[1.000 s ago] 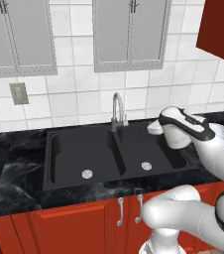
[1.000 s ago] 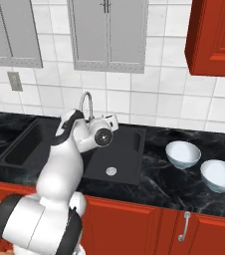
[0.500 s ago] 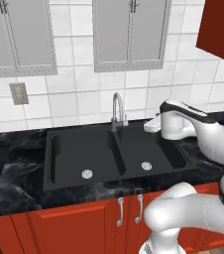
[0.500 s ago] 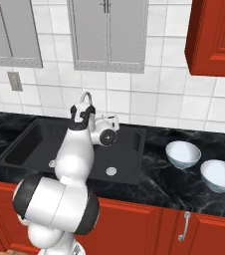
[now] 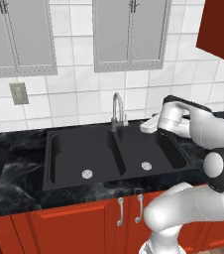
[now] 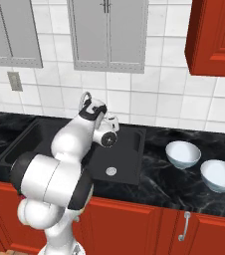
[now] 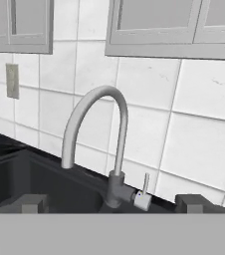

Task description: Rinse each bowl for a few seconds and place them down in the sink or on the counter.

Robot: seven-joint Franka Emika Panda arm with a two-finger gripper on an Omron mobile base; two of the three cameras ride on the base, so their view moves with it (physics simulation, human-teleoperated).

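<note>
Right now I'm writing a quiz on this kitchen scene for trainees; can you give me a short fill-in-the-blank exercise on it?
1. The number of white bowls on the counter to the right of the sink is ____.
2. The gripper points at the curved silver ____.
3. The gripper's fingers stand ____, with nothing between them.
4. The two bowls, nearer one and farther one, sit ____ way up.

Missing words: two; faucet; open; right

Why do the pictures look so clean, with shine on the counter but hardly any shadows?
Right base view: the counter and both bowls carry soft sheen, with faint shadows. Hand view: the faucet is sharp and evenly lit. Left base view: the sink is flat black, no glare.
</note>
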